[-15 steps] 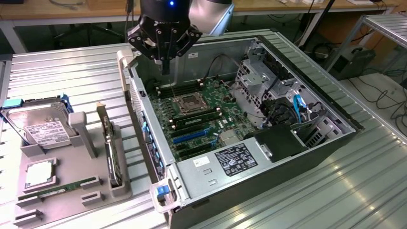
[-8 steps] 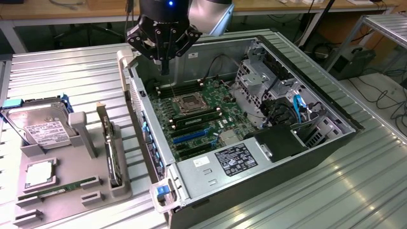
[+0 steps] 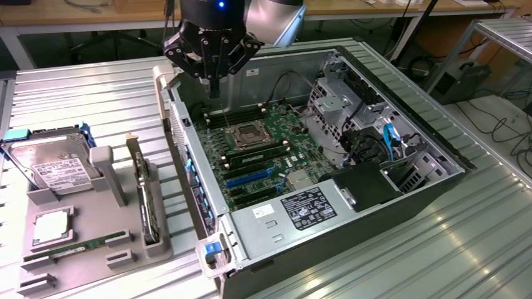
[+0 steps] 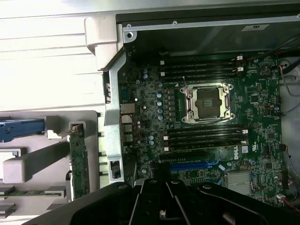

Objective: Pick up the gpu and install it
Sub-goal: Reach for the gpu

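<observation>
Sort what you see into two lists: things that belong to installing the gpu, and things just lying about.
Belongs to the job:
gpu, standing on edge in the grey tray
gripper, shut, holding nothing, above the open computer case
motherboard with its blue slot

Just lying about:
hard drive
RAM stick
silver square chip

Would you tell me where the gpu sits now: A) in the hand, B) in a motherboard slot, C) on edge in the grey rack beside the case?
C: the gpu stands on edge in the grey rack, while the shut hand hangs empty over the case.
</observation>
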